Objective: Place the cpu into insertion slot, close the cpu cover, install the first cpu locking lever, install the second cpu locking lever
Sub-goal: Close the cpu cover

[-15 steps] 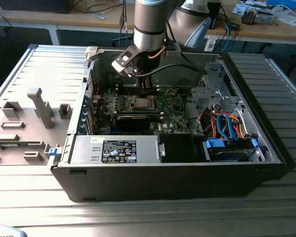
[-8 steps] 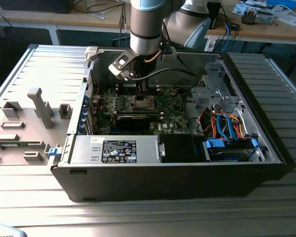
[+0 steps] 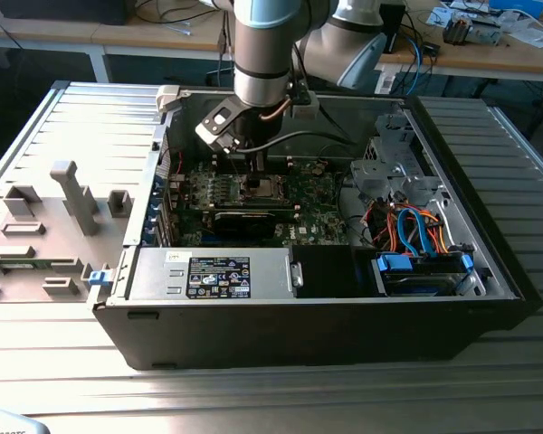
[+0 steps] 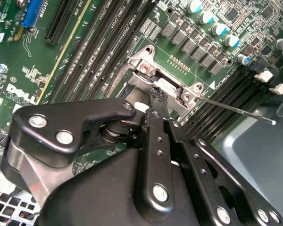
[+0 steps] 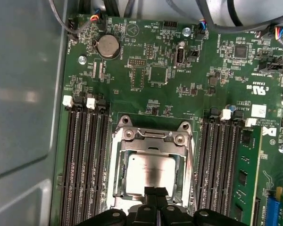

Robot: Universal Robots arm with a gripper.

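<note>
The cpu [image 5: 150,173] lies flat in the insertion slot [image 5: 112,155], silvery top up, on the green motherboard [image 5: 155,61]. The cpu cover [image 5: 153,145] is down around it as a silver frame. My gripper [image 5: 155,192] is shut, with its black fingertips together at the cover's edge. In the second wrist view the gripper [image 4: 158,94] touches the silver frame [image 4: 146,70] at the socket. A thin locking lever [image 4: 236,112] juts out sideways from the socket, and in the first wrist view the lever [image 5: 191,165] runs along its side. In the exterior view the gripper [image 3: 253,172] reaches down into the open case.
Long black memory slots [image 5: 82,160] flank the socket on both sides. The case's grey wall [image 5: 23,94] is close by. The power supply [image 3: 217,276] and a drive bay with blue cables [image 3: 421,244] fill the case's front. Grey fixtures [image 3: 72,194] stand on the exterior view's left.
</note>
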